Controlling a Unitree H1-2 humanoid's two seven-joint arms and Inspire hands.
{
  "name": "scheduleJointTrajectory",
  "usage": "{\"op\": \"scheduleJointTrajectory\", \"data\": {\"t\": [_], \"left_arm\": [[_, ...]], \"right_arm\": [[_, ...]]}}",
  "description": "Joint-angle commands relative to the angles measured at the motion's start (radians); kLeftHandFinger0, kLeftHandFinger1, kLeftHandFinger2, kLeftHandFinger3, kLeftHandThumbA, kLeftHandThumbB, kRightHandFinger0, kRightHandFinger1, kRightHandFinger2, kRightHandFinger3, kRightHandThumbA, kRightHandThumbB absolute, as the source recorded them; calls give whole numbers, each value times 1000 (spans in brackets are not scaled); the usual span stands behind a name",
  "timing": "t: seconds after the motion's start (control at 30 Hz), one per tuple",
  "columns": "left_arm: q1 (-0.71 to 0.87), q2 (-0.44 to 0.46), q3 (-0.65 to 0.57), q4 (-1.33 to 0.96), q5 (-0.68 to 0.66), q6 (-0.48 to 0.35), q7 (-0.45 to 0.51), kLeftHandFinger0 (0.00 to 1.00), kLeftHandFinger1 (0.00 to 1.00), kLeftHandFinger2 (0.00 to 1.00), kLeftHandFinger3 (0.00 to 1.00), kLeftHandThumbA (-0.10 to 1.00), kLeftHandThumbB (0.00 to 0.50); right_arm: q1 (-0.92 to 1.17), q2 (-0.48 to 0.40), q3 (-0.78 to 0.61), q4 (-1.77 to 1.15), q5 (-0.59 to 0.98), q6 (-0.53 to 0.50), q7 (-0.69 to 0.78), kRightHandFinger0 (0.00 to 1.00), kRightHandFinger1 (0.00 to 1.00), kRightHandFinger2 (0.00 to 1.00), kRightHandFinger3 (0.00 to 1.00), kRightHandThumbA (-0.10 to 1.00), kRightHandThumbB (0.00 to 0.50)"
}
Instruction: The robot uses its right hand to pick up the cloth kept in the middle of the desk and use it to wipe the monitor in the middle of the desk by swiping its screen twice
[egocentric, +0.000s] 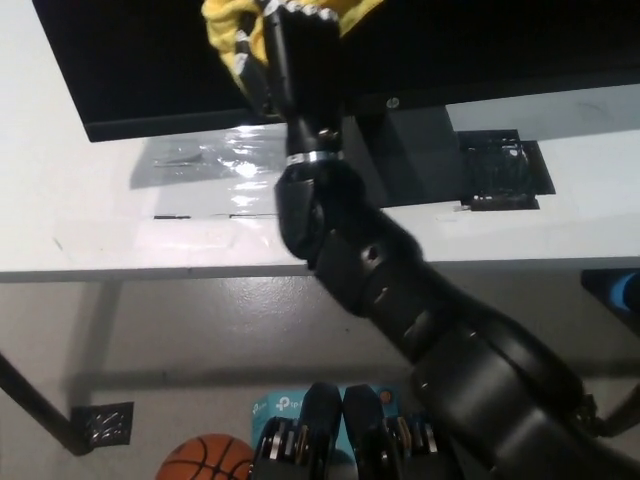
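Observation:
My black right arm reaches up from the bottom right across the desk edge. At its end my right hand (295, 55) is shut on a yellow cloth (228, 35), pressed against the dark screen of the monitor (130, 60) at the top of the head view. The cloth bunches out to the left and right of the hand near the picture's top edge. The monitor's base (405, 150) stands on the white desk (120, 220) behind the arm. My white left hand is out of view.
A shiny clear plastic sheet (210, 160) lies on the desk under the monitor. A black square object (500, 170) sits at the desk's right. On the floor lie an orange basketball (205, 458), a teal box (275, 408) and a desk leg foot (100, 425).

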Motion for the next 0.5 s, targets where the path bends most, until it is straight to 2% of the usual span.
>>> {"op": "scheduleJointTrajectory", "data": {"t": [0.0,0.1,0.13,0.17,0.2,0.23,0.27,0.33,0.37,0.4,0.43,0.47], "left_arm": [[22,8,13,4,-19,-28,-10,682,674,782,987,112,143],[27,9,18,6,-19,-36,-8,691,691,821,1000,130,144],[31,8,23,2,-25,-35,-8,694,696,832,1000,154,156],[30,11,20,4,-19,-35,-8,699,700,837,1000,177,162],[33,12,23,5,-20,-36,-8,699,700,838,1000,180,162],[40,11,28,2,-24,-37,-7,685,684,818,1000,166,159],[43,8,31,1,-28,-40,-6,674,677,807,1000,147,153],[47,6,32,6,-27,-49,-4,670,673,797,997,128,148],[48,4,34,9,-30,-47,-5,673,674,795,990,122,143],[51,2,36,14,-39,-50,-10,681,681,793,984,131,151],[49,0,37,28,-42,-54,-11,688,687,792,983,139,162],[52,-1,34,22,-37,-49,-9,694,692,793,985,158,168]], "right_arm": [[-61,-62,19,-5,-23,-23,5,0,0,268,64,-100,67],[-67,-103,36,-2,-36,3,5,0,0,273,79,-100,115],[-69,-120,40,-4,-37,5,18,0,0,289,178,-100,256],[-65,-157,47,-7,-45,-9,10,0,0,292,84,-100,138],[-66,-154,48,-6,-44,-9,11,0,0,294,75,-100,132],[-63,-165,49,-7,-43,-17,11,0,0,306,74,-100,72],[-57,-193,50,-12,-46,-30,8,0,0,317,82,-100,48],[-48,-216,44,-16,-41,-22,25,0,0,312,86,-100,55],[-41,-232,45,-18,-45,-22,24,0,0,348,54,-100,24],[-28,-254,40,-22,-44,-15,19,0,0,364,36,-100,32],[-19,-270,40,-25,-45,-20,23,0,0,373,98,-100,25],[-11,-282,40,-26,-50,-17,15,0,0,361,97,-100,17]]}}
